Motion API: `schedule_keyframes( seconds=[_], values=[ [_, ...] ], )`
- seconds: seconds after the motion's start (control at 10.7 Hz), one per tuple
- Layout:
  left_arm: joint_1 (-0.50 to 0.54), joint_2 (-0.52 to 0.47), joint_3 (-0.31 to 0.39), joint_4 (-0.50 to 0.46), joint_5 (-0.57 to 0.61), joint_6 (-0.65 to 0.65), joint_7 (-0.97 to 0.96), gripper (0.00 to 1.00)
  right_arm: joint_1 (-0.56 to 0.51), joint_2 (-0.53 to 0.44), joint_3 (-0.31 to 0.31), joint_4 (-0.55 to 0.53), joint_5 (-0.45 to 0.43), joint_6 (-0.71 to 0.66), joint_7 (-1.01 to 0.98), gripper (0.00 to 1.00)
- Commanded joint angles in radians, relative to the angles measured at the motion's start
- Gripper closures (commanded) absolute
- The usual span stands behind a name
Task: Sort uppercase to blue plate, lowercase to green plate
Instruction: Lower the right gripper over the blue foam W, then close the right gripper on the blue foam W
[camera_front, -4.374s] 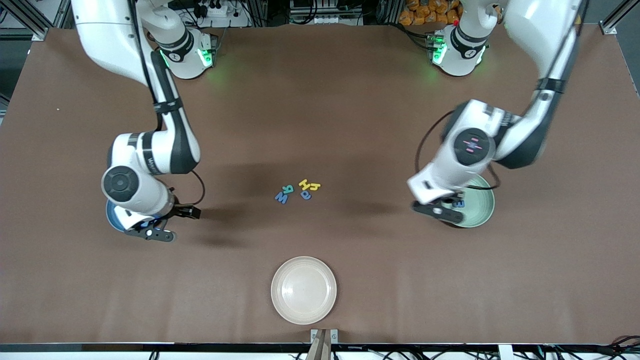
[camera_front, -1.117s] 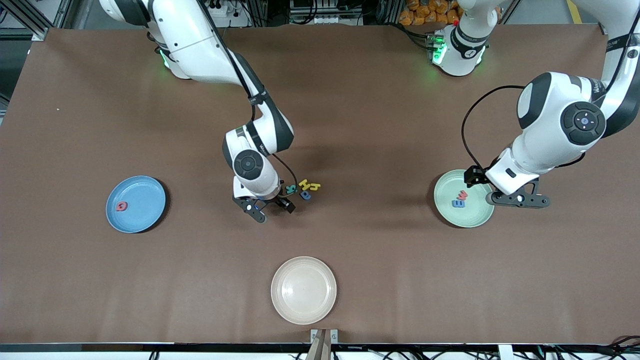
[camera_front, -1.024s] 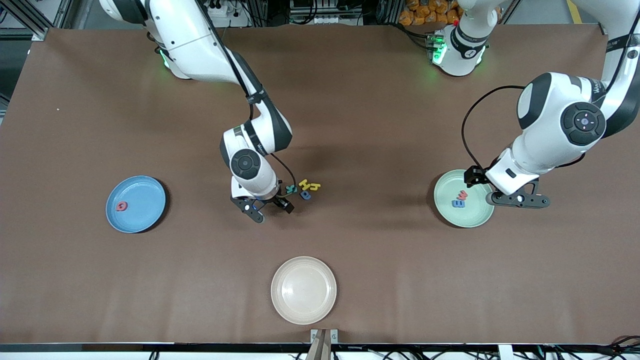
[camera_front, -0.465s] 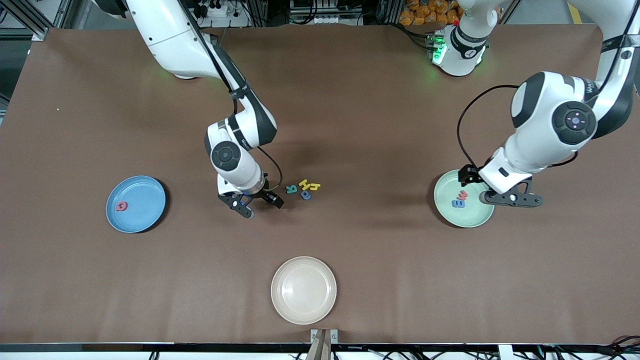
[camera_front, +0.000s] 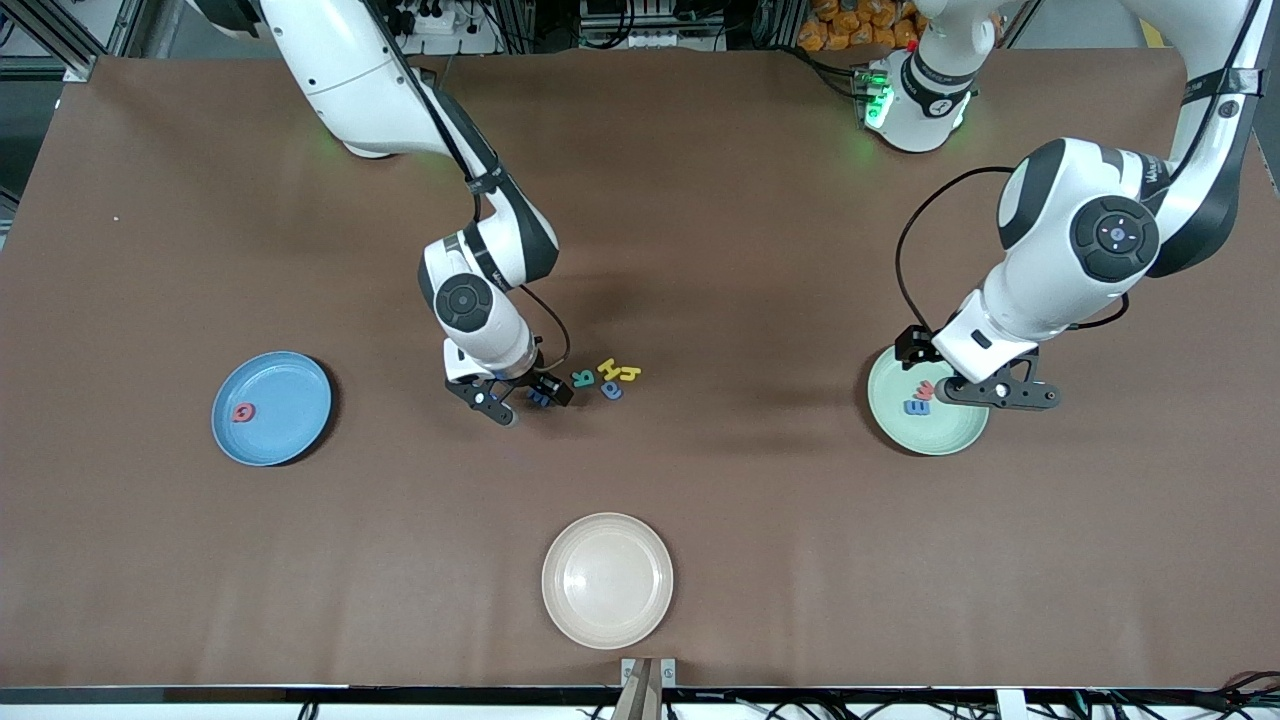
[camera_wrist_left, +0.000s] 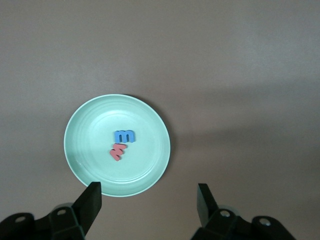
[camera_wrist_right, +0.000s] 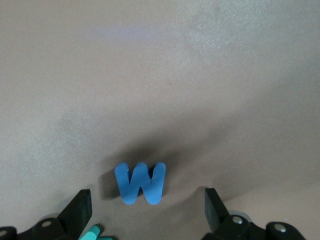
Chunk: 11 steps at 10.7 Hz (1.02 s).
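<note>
Two letters, a blue m (camera_front: 915, 407) and red w (camera_front: 925, 388), lie in the green plate (camera_front: 950, 435) at frame right; I see the left gripper (camera_front: 1000, 392) over its rim, jaws wide. At frame centre, my right gripper (camera_front: 520, 400) hangs jaws wide over the blue W (camera_wrist_right: 140, 183), not gripping it. Red Q (camera_front: 242, 412) sits in the blue plate (camera_front: 290, 380), frame left.

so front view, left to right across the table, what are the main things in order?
Round sky-blue plate holding red foam Q → right gripper over blue foam W → round cream-white plate → round mint-green plate → left gripper.
</note>
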Motion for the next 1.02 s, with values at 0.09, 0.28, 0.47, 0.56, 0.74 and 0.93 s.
schedule_keyframes(
  seconds=[0.09,0.28,0.47,0.56,0.74,0.93],
  values=[
    [-0.083,0.008,0.0,0.024,-0.004,-0.018,-0.13,0.15,0.006,0.023,0.005,0.018,-0.016,0.008,0.0,0.0],
    [-0.108,0.014,0.0,0.03,-0.004,-0.018,-0.147,0.16,0.004,0.028,0.002,0.024,-0.017,0.007,-0.002,0.0],
    [-0.116,0.017,-0.002,0.029,-0.004,-0.011,-0.149,0.16,0.004,0.029,-0.001,0.032,-0.017,0.002,-0.003,0.0],
    [-0.12,0.017,0.0,0.029,-0.004,-0.011,-0.149,0.16,0.004,0.031,-0.003,0.033,-0.017,0.002,-0.003,0.0],
    [-0.123,0.017,0.0,0.029,0.009,-0.009,-0.149,0.16,0.004,0.032,-0.004,0.033,-0.019,0.002,-0.003,0.0],
    [-0.128,0.019,-0.002,0.029,0.061,-0.009,-0.15,0.16,0.003,0.038,-0.004,0.032,-0.068,0.002,-0.002,0.7]
  ],
)
